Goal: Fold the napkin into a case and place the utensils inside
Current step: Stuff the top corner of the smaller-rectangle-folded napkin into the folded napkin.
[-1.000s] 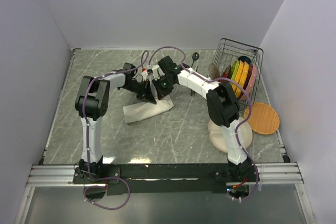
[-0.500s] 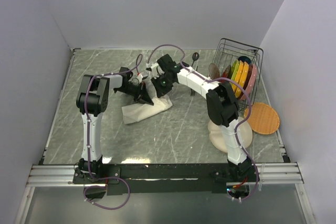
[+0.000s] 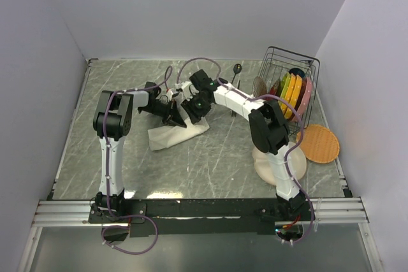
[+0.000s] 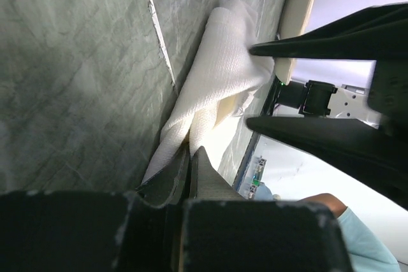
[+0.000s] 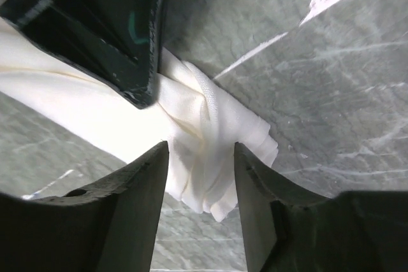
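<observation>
A lab test cell: plain white walls (image 3: pixel 191 4) enclosing a marble-patterned table (image 3: pixel 210 157).

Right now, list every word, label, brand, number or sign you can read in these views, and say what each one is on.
None can be read in any view.
The napkin is plain cream cloth, unmarked.
The left claw and right claw show bare black surfaces; a faint teal mark on the black part above the napkin in the right wrist view is too blurred to read.
The plates in the dish rack carry no visible lettering at this size.
</observation>
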